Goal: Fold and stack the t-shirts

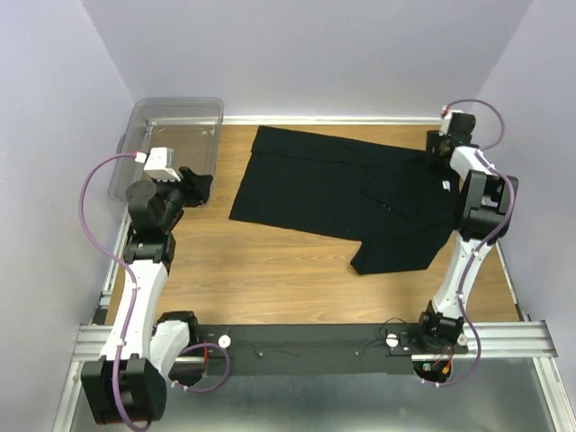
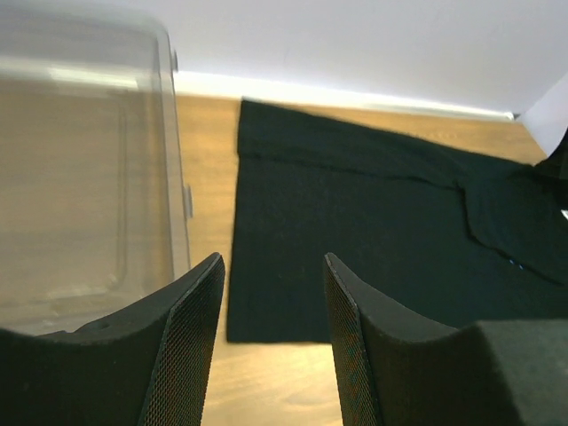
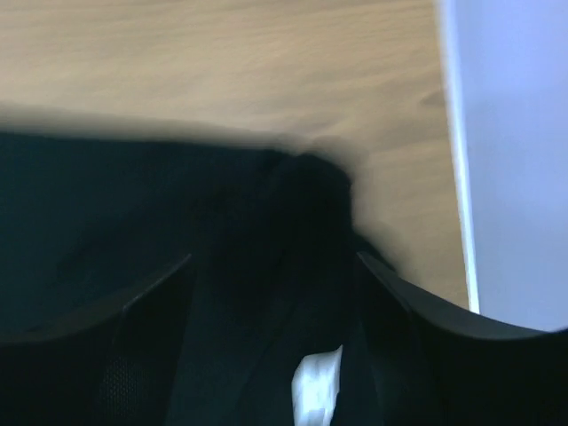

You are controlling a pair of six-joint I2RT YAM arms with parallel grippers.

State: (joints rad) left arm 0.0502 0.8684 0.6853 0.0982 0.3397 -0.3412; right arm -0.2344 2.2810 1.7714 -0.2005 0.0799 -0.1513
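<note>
- The t-shirt lies spread over the far middle and right of the table; collar end rightmost.
- The right gripper sits low over that collar, jaws apart; the left gripper hangs beside the bin, jaws apart.
- Likely best: grip both ends squarely before lifting, so the fold lands even.

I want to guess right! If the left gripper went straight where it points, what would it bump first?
Probably the black t-shirt, near the edge closest to the clear bin. Depth is unclear.
</note>
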